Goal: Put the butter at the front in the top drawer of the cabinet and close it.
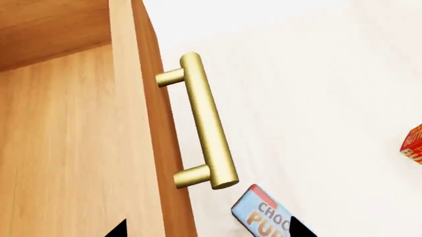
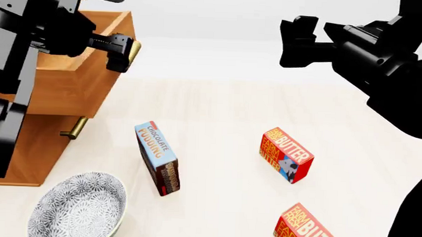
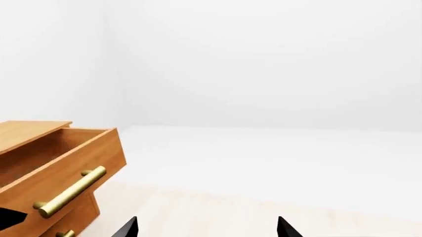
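Head view shows my left pincer (image 2: pixel 122 55), jaws apart at the front panel of the pulled-out light brown wooden top drawer (image 2: pixel 93 77), so careless retreat could snag it and shove the drawer shut before the front red-orange butter carton (image 2: pixel 307 231) goes in.

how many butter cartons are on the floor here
2. One butter carton lies right of the chocolate pudding box; the other butter carton sits nearer the robot, cut by the head view's bottom edge.

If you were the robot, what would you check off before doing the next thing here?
1. Top drawer pulled open: ok.
2. Left gripper off the handle: ok in the left wrist view.
3. Front butter lying free on the floor: ok, though partly cut off by the picture's edge.
4. Right gripper open and empty: ok, raised, far from the cartons.
5. Pudding box clear of the butter: ok.
6. Drawer's inside free: cannot tell.
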Robot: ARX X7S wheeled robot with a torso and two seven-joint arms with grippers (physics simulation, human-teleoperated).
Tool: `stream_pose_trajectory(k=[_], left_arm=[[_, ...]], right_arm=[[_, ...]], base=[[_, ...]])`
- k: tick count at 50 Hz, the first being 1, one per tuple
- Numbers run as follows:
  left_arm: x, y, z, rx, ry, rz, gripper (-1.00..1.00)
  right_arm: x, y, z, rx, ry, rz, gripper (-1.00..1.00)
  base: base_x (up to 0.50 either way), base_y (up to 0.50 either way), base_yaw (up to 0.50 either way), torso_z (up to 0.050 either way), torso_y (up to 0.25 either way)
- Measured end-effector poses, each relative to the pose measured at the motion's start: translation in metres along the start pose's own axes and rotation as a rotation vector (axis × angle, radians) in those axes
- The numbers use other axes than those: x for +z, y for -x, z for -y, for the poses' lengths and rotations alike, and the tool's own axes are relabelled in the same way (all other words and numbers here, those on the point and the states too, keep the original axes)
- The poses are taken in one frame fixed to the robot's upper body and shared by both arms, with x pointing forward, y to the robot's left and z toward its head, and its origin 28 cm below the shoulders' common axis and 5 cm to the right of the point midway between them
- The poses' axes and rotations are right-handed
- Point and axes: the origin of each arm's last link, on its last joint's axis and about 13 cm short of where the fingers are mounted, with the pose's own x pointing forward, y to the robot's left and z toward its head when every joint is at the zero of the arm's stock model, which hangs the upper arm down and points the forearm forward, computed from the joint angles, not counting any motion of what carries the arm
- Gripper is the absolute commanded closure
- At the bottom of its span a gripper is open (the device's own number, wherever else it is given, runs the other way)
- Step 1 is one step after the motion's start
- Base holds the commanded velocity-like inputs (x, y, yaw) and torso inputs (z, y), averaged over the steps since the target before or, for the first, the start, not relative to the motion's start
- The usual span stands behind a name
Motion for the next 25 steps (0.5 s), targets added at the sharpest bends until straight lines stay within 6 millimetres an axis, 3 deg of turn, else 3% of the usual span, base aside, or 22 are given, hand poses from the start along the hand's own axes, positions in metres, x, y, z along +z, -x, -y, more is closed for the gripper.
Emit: stream_pose_trajectory(k=[16,25], left_arm=[[0.01,-0.013,0.02,-0.11,-0.117,0.017,-1.0],[0.015,-0.013,0.024,-0.078,-0.214,-0.007,-1.0]], right_arm=[[-0.002,0.002,0.002,-0.003,-0.01,0.004,-1.0],[-0.002,0.003,0.002,-0.002,-0.013,0.006,-1.0]], base=[[0.0,0.0,0.0,0.0,0.0],[0.0,0.0,0.0,0.0,0.0]])
